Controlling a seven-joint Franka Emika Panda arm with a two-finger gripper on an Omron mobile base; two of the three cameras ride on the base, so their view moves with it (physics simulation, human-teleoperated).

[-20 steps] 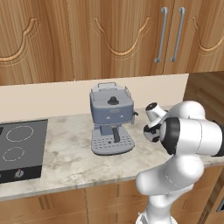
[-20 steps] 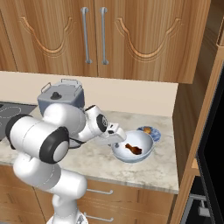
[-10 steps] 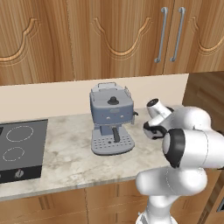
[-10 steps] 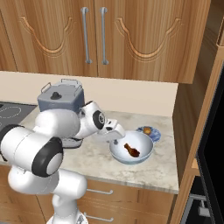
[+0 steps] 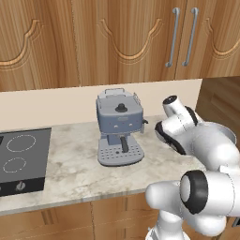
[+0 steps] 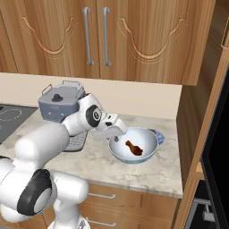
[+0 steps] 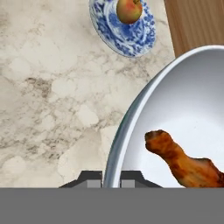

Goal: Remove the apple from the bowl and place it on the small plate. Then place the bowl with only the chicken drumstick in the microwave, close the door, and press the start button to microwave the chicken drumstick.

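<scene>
My gripper [image 7: 111, 180] is shut on the near rim of the wide white bowl [image 7: 192, 87], one fingertip on each side of the rim. The orange-brown chicken drumstick [image 7: 183, 159] lies alone inside the bowl. In the right base view the gripper [image 6: 114, 135] holds the bowl [image 6: 147, 152] by its left rim, slightly above the counter, with the drumstick [image 6: 133, 147] in it. The apple [image 7: 129, 9] sits on the small plate [image 7: 131, 37], a blue patterned saucer just beyond the bowl. The plate's edge [image 6: 159, 135] peeks out behind the bowl. I cannot make out the microwave or its door.
A grey coffee machine [image 5: 119, 131] stands on the marble counter left of the bowl, and a black cooktop [image 5: 21, 157] lies at the far left. A tall wooden cabinet side [image 6: 197, 116] closes the counter on the right, with a dark appliance front [image 6: 218, 147] beyond it.
The jaws finished closing on the bowl's rim. The bowl has come up a little with the hand, and the arm's elbow has swung round.
</scene>
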